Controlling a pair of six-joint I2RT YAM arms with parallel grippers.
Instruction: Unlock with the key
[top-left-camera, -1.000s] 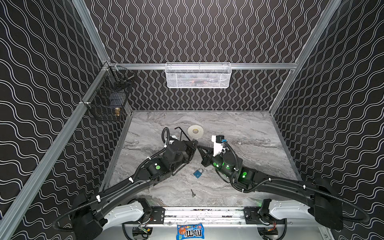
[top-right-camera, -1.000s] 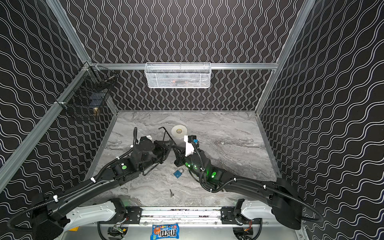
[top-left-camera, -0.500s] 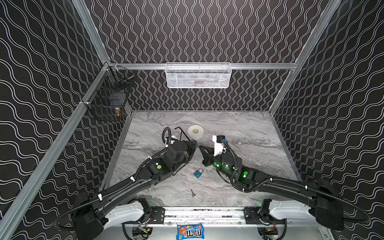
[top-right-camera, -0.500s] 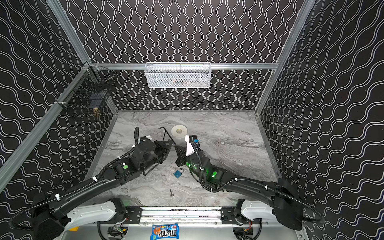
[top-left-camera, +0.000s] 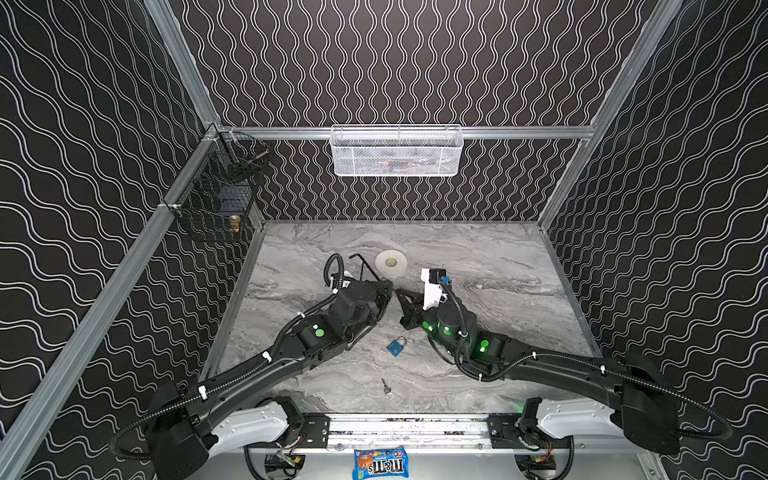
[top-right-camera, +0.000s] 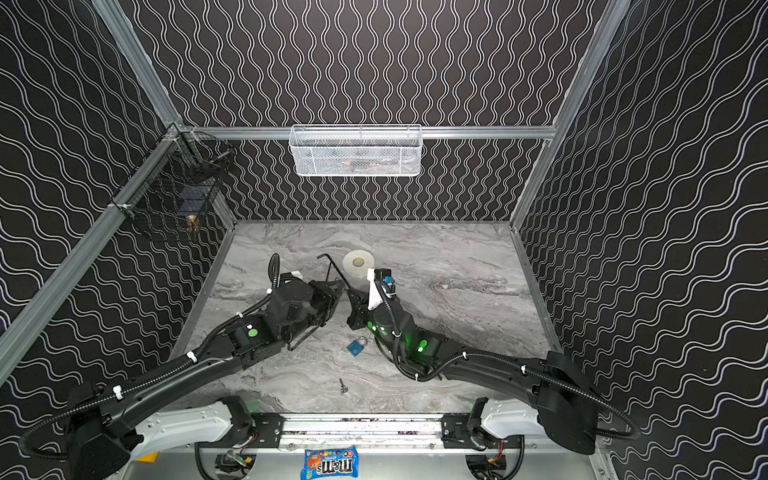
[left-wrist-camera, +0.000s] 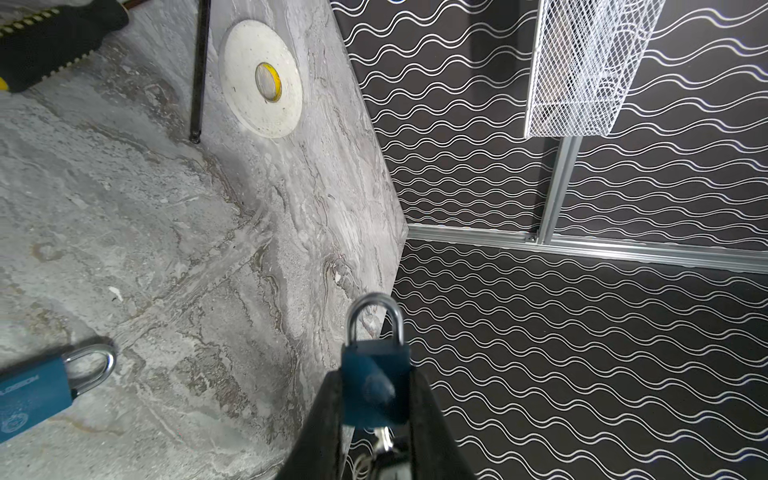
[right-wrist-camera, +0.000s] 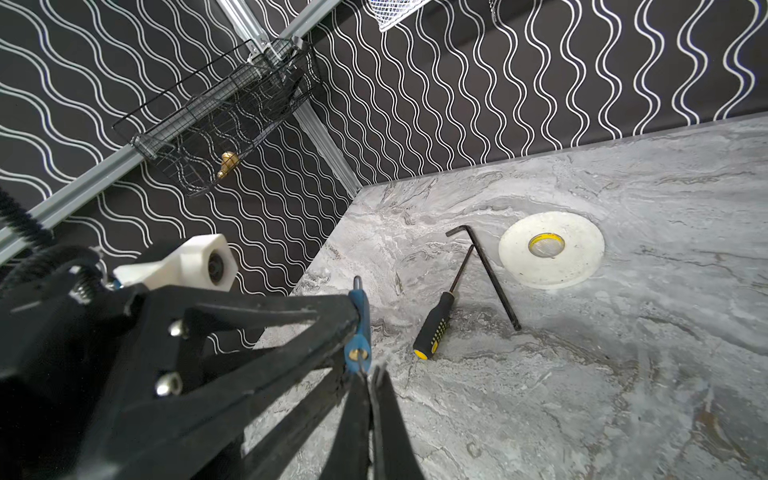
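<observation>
m&m's logo on blue candy bag, embossed lettering on loose padlock unreadable

Both arms lay stretched inward at mid-table, fingertips meeting: left gripper clamped on the padlock, right gripper pinched tight on the key.

Blue padlock, grey marble table, blk/wht wavy walls.
</observation>
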